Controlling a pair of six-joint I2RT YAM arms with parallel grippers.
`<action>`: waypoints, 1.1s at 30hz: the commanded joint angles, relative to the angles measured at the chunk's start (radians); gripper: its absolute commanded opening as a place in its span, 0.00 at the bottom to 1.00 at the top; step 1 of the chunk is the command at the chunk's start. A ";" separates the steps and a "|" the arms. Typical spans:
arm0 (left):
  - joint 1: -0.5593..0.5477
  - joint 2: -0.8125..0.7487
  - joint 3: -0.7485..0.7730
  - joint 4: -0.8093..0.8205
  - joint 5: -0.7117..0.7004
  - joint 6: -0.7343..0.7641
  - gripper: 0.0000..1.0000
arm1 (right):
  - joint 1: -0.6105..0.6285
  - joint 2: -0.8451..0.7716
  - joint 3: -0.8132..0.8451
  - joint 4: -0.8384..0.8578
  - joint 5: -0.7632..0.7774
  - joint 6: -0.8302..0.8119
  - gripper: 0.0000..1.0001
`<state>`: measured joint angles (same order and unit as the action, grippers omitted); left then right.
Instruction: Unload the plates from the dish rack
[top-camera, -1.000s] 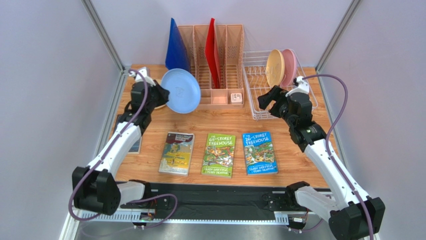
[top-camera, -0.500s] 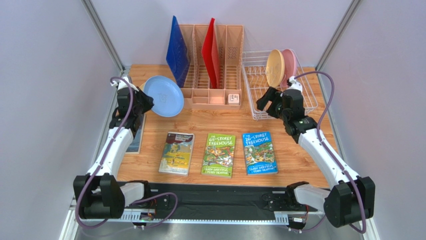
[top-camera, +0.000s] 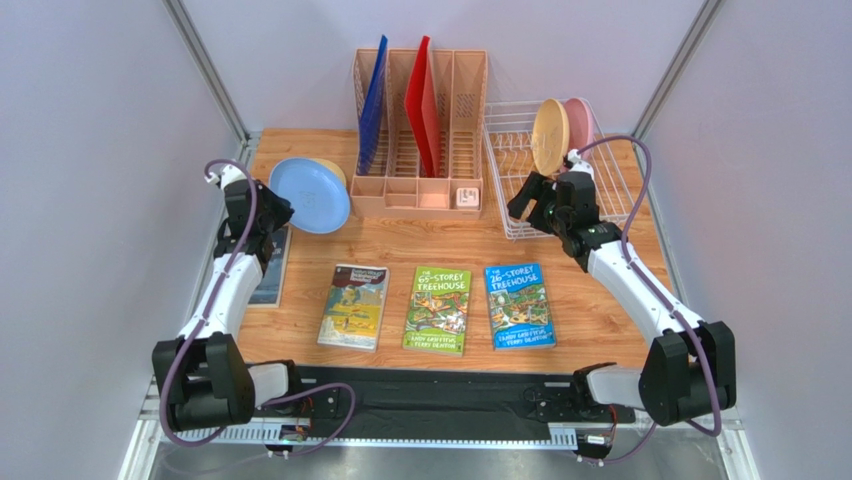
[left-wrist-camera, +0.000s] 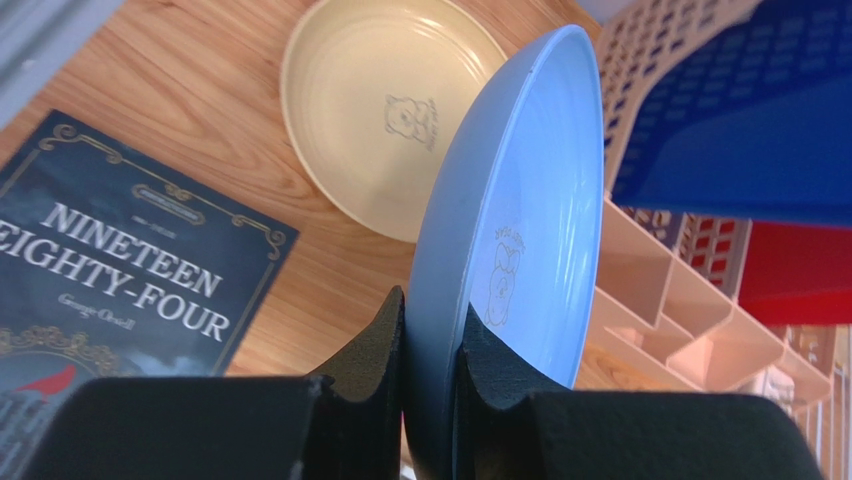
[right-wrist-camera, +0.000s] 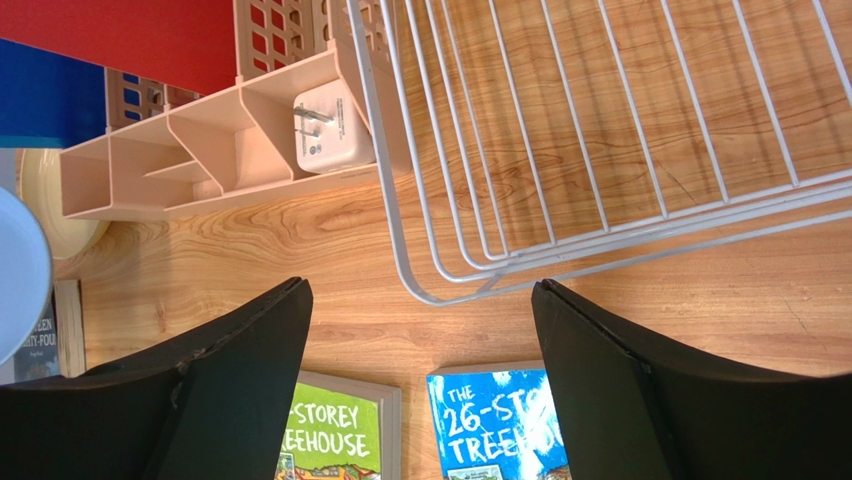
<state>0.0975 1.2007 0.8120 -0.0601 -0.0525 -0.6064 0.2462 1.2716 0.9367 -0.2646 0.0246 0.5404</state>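
Note:
My left gripper (top-camera: 275, 212) is shut on the rim of a grey-blue plate (top-camera: 310, 195), holding it tilted on edge above the table's back left; in the wrist view its fingers (left-wrist-camera: 385, 330) pinch that plate (left-wrist-camera: 520, 200). A cream plate (left-wrist-camera: 390, 110) lies flat on the wood just behind it. The white wire dish rack (top-camera: 620, 195) stands at the back right, with a cream plate (top-camera: 549, 137) and a pink plate (top-camera: 581, 120) upright at its far end. My right gripper (top-camera: 528, 203) hangs open and empty over the rack's front left corner (right-wrist-camera: 430, 285).
A salmon file organiser (top-camera: 420, 190) with upright blue (top-camera: 372, 105) and red (top-camera: 420, 105) boards stands between the plates and the rack, with a white plug (right-wrist-camera: 325, 125) in its front tray. Three picture books (top-camera: 438, 308) lie mid-table. A dark book (left-wrist-camera: 110, 270) lies at the left edge.
My left arm has carried the grey-blue plate leftward and lower, to above the cream plate. My right gripper has moved lower at the rack's front corner, still open.

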 joint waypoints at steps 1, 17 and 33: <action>0.065 0.052 0.059 0.095 0.008 -0.039 0.00 | -0.015 0.041 0.066 0.051 -0.044 -0.023 0.87; 0.146 0.586 0.300 0.358 0.201 -0.182 0.00 | -0.042 0.201 0.220 0.068 -0.109 -0.042 0.87; 0.148 0.577 0.202 0.396 0.206 -0.056 0.82 | -0.070 0.386 0.474 0.005 0.142 -0.187 0.87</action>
<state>0.2382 1.8713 1.0569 0.3107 0.1486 -0.7227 0.1806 1.6203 1.2850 -0.2520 0.0158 0.4442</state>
